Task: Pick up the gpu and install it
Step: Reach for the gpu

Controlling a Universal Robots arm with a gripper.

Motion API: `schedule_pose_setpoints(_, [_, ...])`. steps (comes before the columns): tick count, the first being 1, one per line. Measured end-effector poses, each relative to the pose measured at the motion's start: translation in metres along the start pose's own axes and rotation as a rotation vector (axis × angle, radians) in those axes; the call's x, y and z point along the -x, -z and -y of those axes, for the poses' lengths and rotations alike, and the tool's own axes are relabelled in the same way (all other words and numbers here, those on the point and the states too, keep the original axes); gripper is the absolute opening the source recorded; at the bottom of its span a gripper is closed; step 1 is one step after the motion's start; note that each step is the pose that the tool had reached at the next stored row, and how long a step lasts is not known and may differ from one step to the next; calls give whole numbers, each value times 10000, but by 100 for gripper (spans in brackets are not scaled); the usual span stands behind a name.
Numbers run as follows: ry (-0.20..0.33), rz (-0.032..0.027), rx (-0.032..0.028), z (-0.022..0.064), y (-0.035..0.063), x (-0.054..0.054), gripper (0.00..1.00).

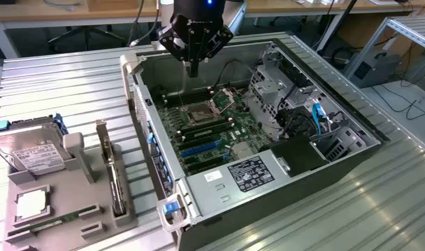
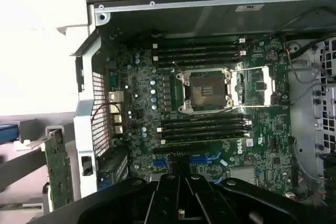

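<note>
Closest to the wrist camera, the gripper (image 2: 178, 165) is seen with its two black fingers pressed tight together. Nothing is held between them. In the exterior view the gripper (image 1: 193, 72) is hung over the far end of the open computer case (image 1: 219, 198), with its tips pointed down above the green motherboard (image 1: 219, 133). No part inside is seen to be touched by it.

Just near of the tips, the square chip socket (image 1: 198, 112) is found on the board. Long black slots (image 1: 206, 128) are lined up next to it, and blue slots (image 1: 198, 150) are set a little nearer. A grey power box (image 1: 247, 175) with a label is fitted at the near end of the case.

The gpu (image 1: 116, 183) is kept outside the case, on the exterior view's left, well apart from the gripper. It is stood up on its thin edge in a slot of the grey holder (image 1: 76, 198), with its silver bracket (image 1: 101, 138) at the far end. It is placed just beside the case's left wall.

Farther left on the same holder, a silver hard drive (image 1: 34, 151) with a white label is held. A thin green RAM stick (image 1: 52, 222) is laid at the near side. Everything is set on a ribbed metal table (image 1: 59, 89).
</note>
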State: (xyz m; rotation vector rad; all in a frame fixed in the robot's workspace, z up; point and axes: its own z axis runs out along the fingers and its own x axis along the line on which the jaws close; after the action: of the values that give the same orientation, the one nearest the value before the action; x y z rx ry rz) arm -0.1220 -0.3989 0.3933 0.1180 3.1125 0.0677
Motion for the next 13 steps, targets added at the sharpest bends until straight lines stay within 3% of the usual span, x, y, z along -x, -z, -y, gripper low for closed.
schedule_pose_setpoints(13, [0,0,0,0,0,0,11])
